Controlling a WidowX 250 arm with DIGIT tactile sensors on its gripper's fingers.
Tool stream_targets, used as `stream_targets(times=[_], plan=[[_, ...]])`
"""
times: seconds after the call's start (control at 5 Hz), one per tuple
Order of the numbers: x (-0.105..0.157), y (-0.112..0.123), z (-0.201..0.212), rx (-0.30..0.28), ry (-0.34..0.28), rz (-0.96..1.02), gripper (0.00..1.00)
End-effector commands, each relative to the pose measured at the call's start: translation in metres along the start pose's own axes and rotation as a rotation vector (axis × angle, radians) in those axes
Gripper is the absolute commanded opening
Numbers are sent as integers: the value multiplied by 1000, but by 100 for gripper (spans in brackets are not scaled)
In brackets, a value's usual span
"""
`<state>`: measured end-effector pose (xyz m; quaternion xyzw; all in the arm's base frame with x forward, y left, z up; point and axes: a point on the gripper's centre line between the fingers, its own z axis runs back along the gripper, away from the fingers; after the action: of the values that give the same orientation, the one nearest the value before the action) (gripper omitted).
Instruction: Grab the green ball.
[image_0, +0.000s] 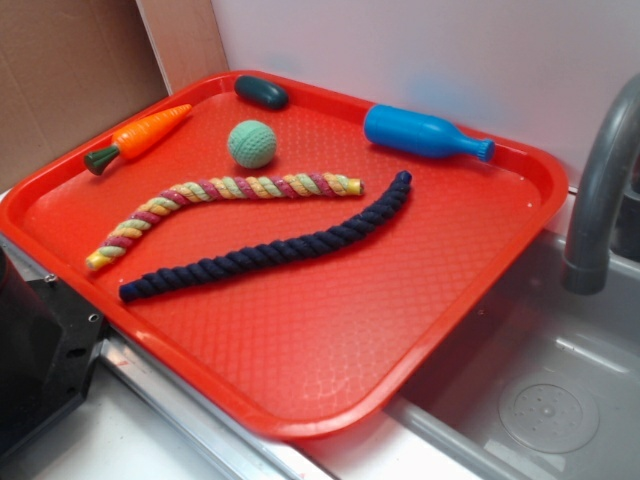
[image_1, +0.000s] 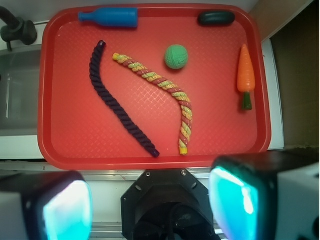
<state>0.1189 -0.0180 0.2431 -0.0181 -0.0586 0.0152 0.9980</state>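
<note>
green ball (image_1: 176, 56) on red tray (image_1: 70, 145), well apart from open jaws

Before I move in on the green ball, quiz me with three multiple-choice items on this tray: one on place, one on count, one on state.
1. The green ball lies between
A. the multicolour rope and the dark green capsule
B. the two ropes
C. the blue bottle and the tap

2. Ropes on the red tray:
A. one
B. two
C. three

3. The gripper is
A. shut on the ball
B. shut on the carrot
C. open, holding nothing

Answers:
1 A, the ball sits just beyond the multicolour rope, capsule at the rim.
2 B, multicolour one and navy rope.
3 C, both fingers stand apart, short of the tray.
</note>
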Motion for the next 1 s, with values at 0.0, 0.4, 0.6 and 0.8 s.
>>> stream_targets(times=[0.0, 0.4, 0.6, 0.8], plan=[[0, 0, 0, 0, 0, 0, 100], [89, 31, -82, 2, -57, 375, 100], [115, 46, -111, -22, -138, 526, 100], [131, 68, -144, -10, -117, 546, 100]])
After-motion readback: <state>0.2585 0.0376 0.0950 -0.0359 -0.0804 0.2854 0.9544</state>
